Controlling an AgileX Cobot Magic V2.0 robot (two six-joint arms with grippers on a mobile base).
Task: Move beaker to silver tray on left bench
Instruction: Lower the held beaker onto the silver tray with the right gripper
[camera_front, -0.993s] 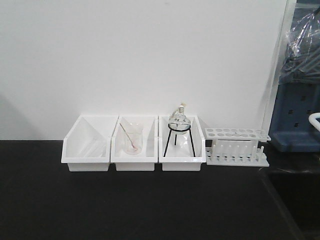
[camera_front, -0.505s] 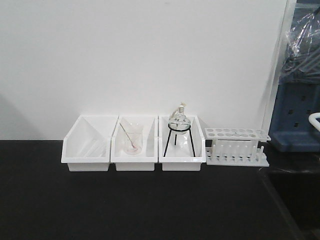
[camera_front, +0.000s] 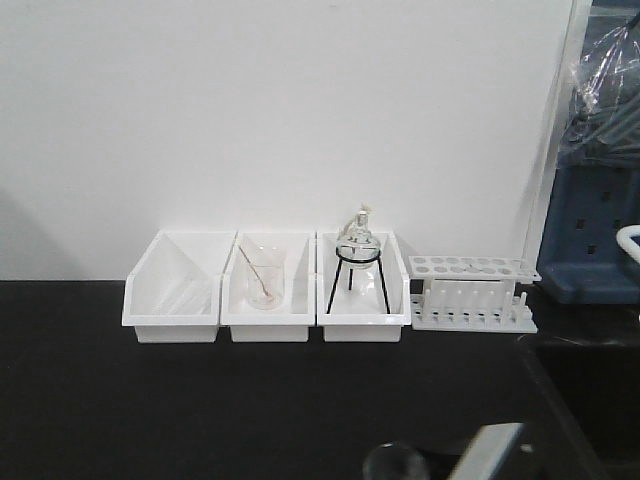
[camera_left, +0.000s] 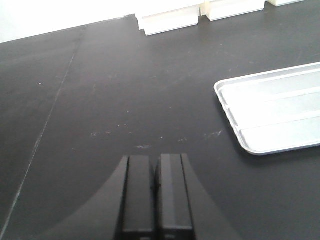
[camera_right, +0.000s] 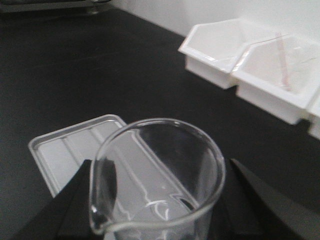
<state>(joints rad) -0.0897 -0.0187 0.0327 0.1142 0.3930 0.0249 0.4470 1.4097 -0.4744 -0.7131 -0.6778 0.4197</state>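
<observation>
Black bench top (camera_left: 100, 100) carries the silver tray (camera_left: 280, 115) at 3 o'clock in the left wrist view, with three white bins (camera_front: 270, 300) at 12 o'clock by the wall. The beaker (camera_right: 157, 175) stands upright, clamped between the fingers of the right gripper (camera_right: 160, 210), with the tray beyond it toward 9 o'clock. The left gripper (camera_left: 156, 185) has its fingers pressed together on nothing.

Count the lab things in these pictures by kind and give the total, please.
Bins: 3
Beakers: 2 (small beaker, wide beaker)
Flask with stand: 1
Tube rack: 1
Tray: 1
Total: 8
</observation>
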